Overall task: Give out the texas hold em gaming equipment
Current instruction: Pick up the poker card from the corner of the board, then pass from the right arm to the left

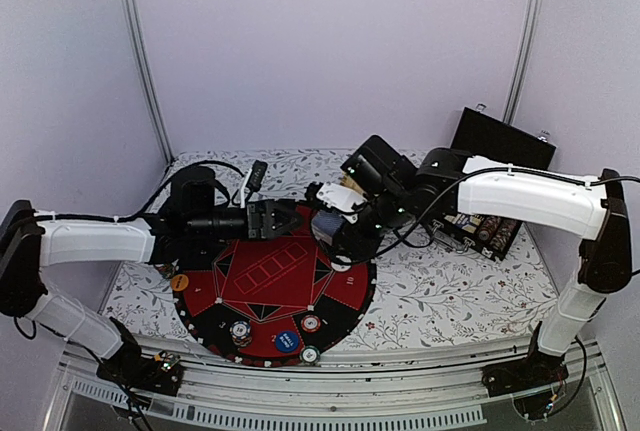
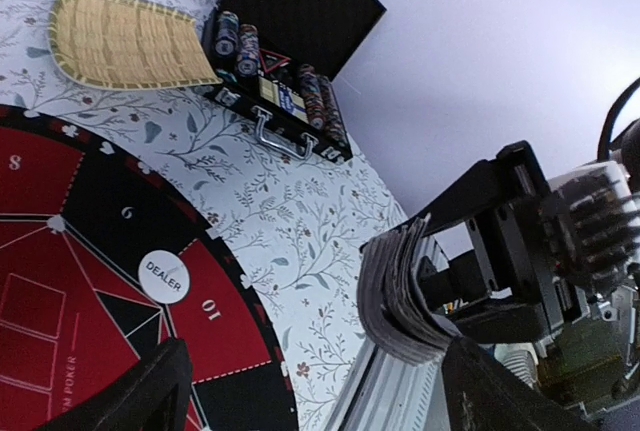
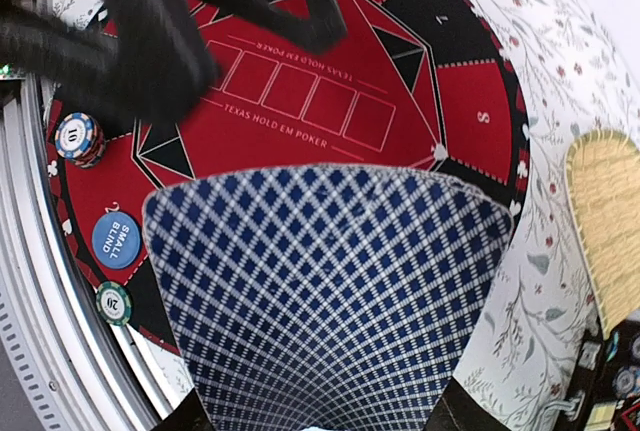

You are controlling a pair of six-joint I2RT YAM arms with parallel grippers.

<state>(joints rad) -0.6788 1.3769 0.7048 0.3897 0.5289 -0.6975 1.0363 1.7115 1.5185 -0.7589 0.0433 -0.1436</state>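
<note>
A thick deck of playing cards (image 3: 330,291) with blue-checked backs is bowed between the fingers of my right gripper (image 3: 322,419), which is shut on it above the round red and black poker mat (image 1: 262,301). My left gripper (image 1: 285,219) faces it from the left, open. In the left wrist view the bent deck (image 2: 410,291) hangs beyond the left gripper's (image 2: 320,376) fingertips, close to the right-hand one. On the mat lie a white dealer button (image 2: 163,276), a blue small-blind button (image 3: 117,239), an orange button (image 1: 179,281) and chips (image 3: 80,136) (image 3: 114,303).
A black case (image 1: 488,213) stands open at the back right, with rows of chips (image 2: 312,96) inside. An oval straw tray (image 2: 125,41) lies on the flowered cloth beside it. The table's metal front rail (image 1: 330,391) runs just below the mat.
</note>
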